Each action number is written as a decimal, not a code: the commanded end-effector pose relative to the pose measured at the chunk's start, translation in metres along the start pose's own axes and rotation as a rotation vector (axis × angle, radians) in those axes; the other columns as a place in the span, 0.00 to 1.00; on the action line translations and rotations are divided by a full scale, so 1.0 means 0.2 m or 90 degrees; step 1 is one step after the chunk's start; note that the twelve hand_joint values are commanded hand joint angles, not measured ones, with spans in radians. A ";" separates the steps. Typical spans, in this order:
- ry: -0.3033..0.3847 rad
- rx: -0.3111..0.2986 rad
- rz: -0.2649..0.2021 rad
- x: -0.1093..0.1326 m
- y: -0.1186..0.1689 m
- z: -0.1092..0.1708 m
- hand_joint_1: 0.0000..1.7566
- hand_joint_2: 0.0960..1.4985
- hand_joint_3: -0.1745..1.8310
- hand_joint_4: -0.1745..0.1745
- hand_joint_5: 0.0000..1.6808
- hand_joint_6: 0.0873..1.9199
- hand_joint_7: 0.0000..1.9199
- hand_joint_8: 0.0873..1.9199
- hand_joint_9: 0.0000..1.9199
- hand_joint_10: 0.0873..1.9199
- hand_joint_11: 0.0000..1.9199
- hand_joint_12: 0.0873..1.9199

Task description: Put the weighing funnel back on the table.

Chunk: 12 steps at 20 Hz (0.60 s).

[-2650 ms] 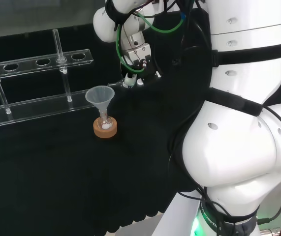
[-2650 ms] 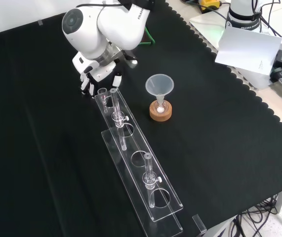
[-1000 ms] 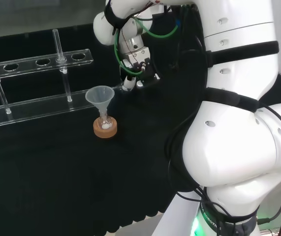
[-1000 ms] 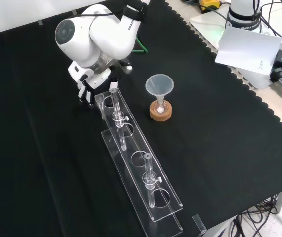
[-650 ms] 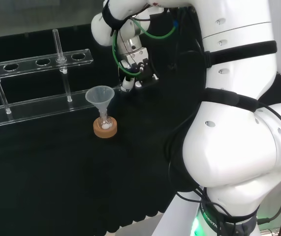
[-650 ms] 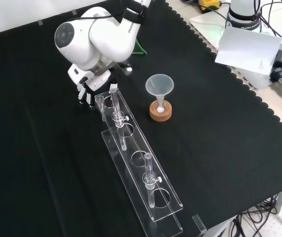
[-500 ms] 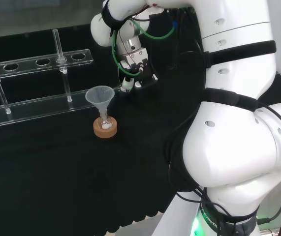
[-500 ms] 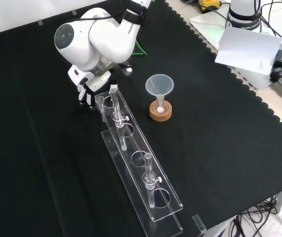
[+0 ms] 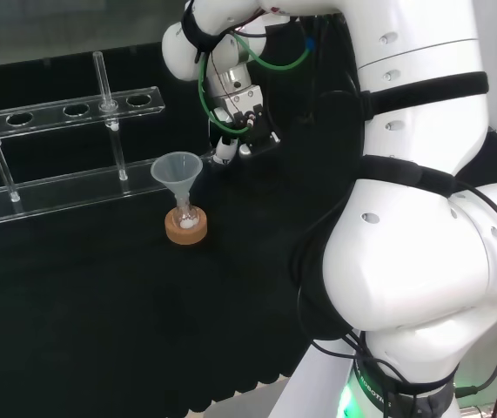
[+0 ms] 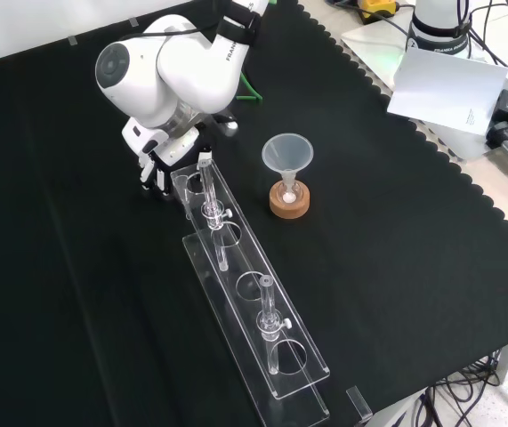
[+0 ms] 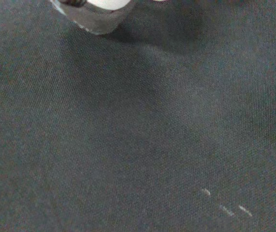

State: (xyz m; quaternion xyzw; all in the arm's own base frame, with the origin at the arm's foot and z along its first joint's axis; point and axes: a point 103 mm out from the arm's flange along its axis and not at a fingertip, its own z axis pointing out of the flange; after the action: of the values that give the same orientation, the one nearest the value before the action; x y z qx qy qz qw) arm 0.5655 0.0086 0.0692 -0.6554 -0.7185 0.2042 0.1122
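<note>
The hand hangs low over the black cloth, just past the far end of the clear tube rack in the front view. In the head view the hand is right of the big funnel. Up close in the wrist view, a small clear piece, the weighing funnel, sits against a white fingertip just above the cloth and casts a shadow on it. The fingers point down and curl round it.
The big funnel stands with its stem in a small flask on a cork ring, right of the rack in the front view. The rack carries two upright glass tubes. White arm links are at the head view's right.
Since 2.6 s ago the hand has sunk towards the cloth. Over the last half second it has hardly moved.
</note>
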 end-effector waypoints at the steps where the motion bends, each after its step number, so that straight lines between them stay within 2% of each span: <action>1: 0.007 0.002 0.003 -0.01 -0.03 0.00 0.57 0.67 0.00 0.59 0.44 0.33 0.16 0.33 0.34 0.21 0.26 0.62; 5: 0.012 0.003 0.003 -0.02 -0.06 0.00 0.55 0.66 0.00 0.53 0.32 0.30 0.11 0.32 0.28 0.25 0.20 0.65; 7: 0.015 0.003 0.002 -0.02 -0.08 0.00 0.55 0.65 0.00 0.50 0.27 0.25 0.09 0.32 0.26 0.27 0.19 0.66; 12: 0.023 -0.002 0.002 -0.01 -0.14 -0.02 0.54 0.64 0.00 0.47 0.24 0.16 0.06 0.31 0.23 0.29 0.17 0.67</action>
State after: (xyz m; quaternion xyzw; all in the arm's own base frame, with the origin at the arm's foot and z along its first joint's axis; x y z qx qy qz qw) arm 0.5488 0.0045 0.0770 -0.6584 -0.7151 0.1999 0.1229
